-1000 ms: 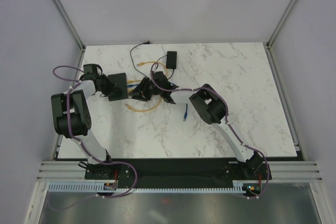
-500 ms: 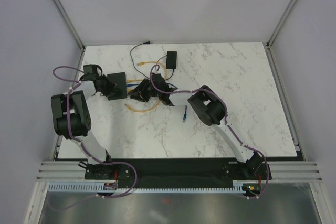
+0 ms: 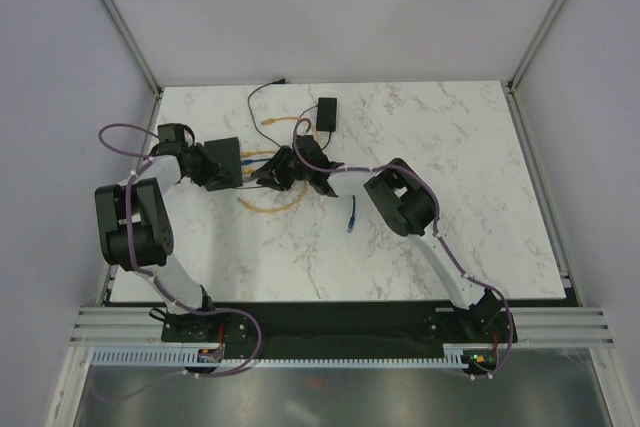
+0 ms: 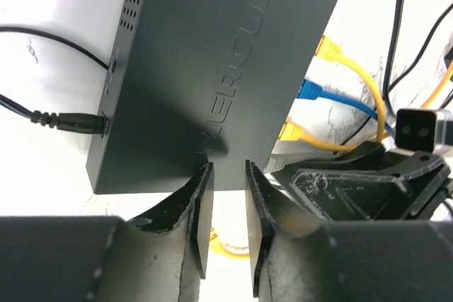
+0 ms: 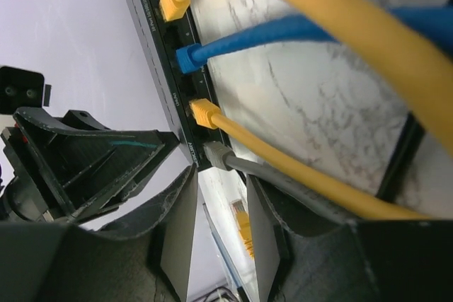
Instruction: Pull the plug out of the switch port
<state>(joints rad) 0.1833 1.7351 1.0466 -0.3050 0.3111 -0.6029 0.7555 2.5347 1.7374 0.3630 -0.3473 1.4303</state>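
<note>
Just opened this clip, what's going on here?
The left gripper rests its tips against an edge of the black switch box, apparently bracing it. The right gripper sits open at the port side, its fingers flanking the grey plug. That plug, the blue plug and both yellow plugs are all plugged in.

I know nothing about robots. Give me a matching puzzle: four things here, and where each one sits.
1 grey plug
2 blue plug
3 black round plug
4 small adapter block

A between two yellow plugs
B in the switch side opposite the network plugs
C on the table, apart from the switch
D nearest the right gripper

Pairs: 1-D, 2-A, 3-B, 4-C
</note>
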